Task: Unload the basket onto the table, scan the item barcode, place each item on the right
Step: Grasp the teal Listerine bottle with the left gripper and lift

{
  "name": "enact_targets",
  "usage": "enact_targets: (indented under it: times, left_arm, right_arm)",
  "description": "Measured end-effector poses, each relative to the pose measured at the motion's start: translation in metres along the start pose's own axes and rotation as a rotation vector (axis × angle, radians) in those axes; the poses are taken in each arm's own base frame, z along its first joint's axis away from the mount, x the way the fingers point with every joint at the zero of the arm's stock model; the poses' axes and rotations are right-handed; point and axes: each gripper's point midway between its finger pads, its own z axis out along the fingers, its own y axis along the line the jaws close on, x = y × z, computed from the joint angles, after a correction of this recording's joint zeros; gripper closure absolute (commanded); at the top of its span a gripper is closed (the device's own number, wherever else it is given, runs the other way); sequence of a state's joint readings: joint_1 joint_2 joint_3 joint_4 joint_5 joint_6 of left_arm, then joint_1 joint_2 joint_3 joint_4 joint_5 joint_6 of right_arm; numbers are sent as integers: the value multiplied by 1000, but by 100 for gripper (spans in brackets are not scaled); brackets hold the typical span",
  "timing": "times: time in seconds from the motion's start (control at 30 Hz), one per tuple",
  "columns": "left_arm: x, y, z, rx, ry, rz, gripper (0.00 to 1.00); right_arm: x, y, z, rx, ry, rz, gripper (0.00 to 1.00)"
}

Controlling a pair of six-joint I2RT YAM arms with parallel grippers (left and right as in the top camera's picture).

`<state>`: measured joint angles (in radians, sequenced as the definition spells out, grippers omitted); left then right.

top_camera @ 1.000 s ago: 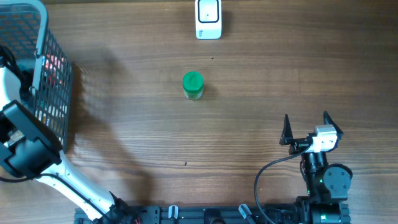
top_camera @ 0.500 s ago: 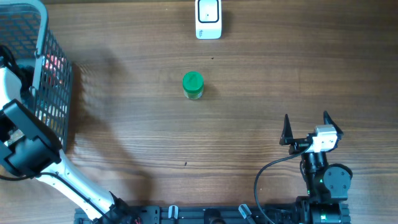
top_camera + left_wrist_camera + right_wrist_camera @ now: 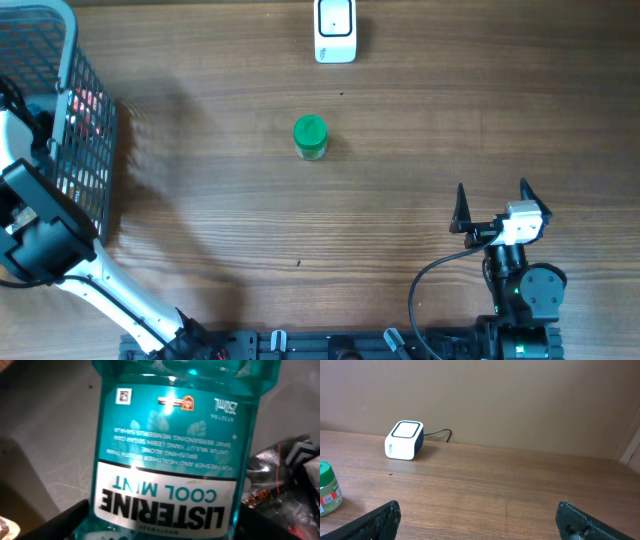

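Observation:
In the left wrist view a teal Listerine Cool Mint mouthwash bottle [image 3: 170,450] fills the frame, its label upside down. My left gripper [image 3: 162,517] straddles it, one dark finger at each side of the bottle's lower part. Whether the fingers press on it I cannot tell. From overhead that gripper shows in part over the wire basket [image 3: 70,60], at the left edge. The white barcode scanner [image 3: 335,30] [image 3: 404,440] stands at the table's far edge. My right gripper [image 3: 491,205] [image 3: 480,520] rests open and empty at the front right.
A small jar with a green lid [image 3: 310,137] [image 3: 327,487] stands mid-table, in front of the scanner. Crinkled packets [image 3: 285,475] lie beside the bottle in the basket. A cable runs from the scanner along the back wall.

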<state>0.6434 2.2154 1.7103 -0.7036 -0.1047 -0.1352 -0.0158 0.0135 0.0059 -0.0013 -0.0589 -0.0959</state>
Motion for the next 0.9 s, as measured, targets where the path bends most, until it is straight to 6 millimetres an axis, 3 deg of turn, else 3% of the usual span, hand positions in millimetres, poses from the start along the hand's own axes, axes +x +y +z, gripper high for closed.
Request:
enact_targets:
  times: [0.27,0.63,0.8,0.9]
  left_arm:
    - [2,0,-1,-1,12,5,37]
    - [11,4,-10,-11,46,9,35]
    - [5,6,-46,-2,8,5,34]
    - [-15,7,-93,18,-99,-4,32]
  right_arm:
    - [0,0,0,0,0,0,0]
    - [0,0,0,0,0,0,0]
    - [0,0,0,0,0,0,0]
    - [0,0,0,0,0,0,0]
